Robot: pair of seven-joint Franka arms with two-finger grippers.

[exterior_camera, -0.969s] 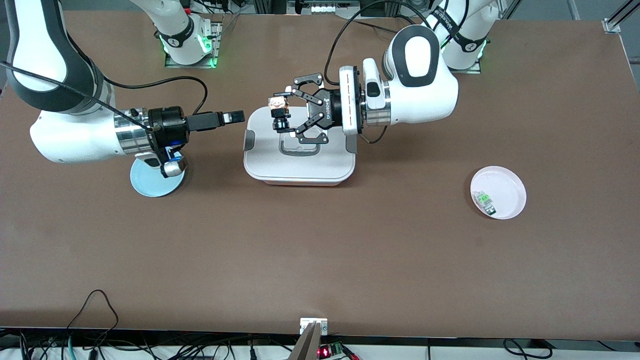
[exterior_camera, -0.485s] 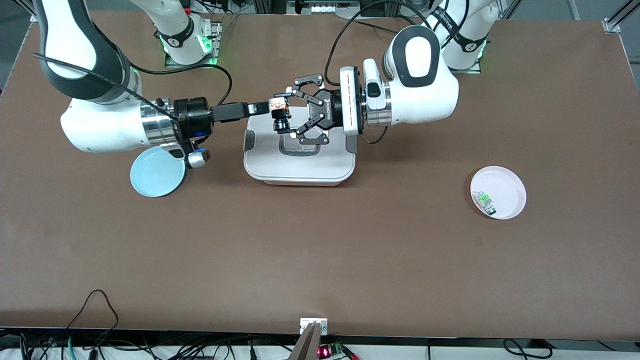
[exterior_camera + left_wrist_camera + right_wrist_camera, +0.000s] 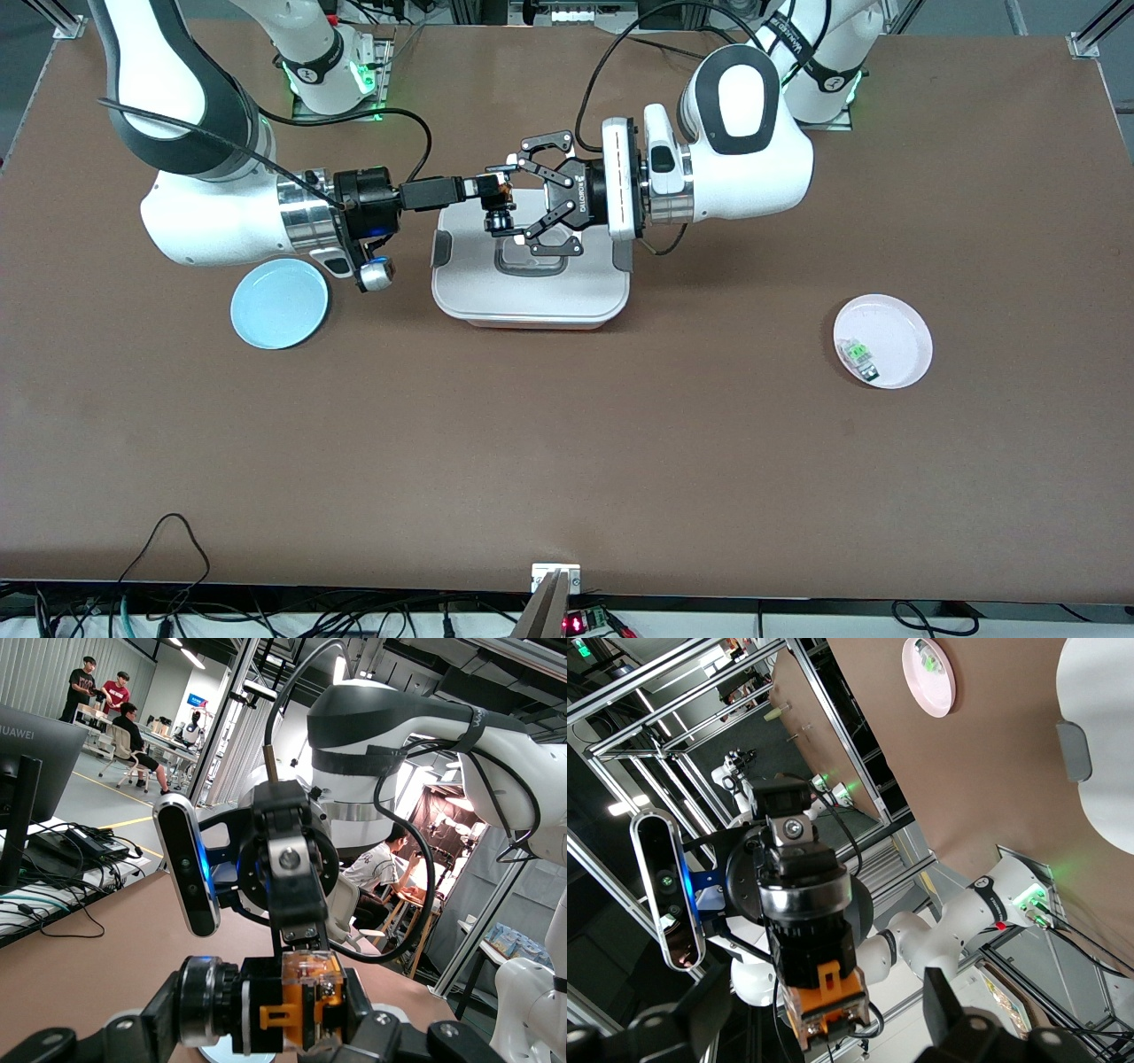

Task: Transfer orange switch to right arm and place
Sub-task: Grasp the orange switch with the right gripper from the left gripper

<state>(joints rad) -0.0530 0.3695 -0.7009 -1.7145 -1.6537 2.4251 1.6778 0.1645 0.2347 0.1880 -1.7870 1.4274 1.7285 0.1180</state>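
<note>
Above the white lidded box (image 3: 530, 283) at upper centre of the frame, the left gripper (image 3: 501, 206), lettered "ROBOTIQ", stays clamped on the orange switch (image 3: 498, 191). The right gripper (image 3: 490, 187) has its fingers apart around the switch.

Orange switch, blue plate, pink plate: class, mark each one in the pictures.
orange switch (image 3: 499, 188), front view, its body between the two grippers.
blue plate (image 3: 279, 304), front view, bare centre.
pink plate (image 3: 897, 335), front view, bare inner surface beside the green component.

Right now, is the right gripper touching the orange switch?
Cannot tell. In the front view the right gripper meets the orange switch, which the left gripper clamps over the white box; no view plainly shows contact or gap.
</note>
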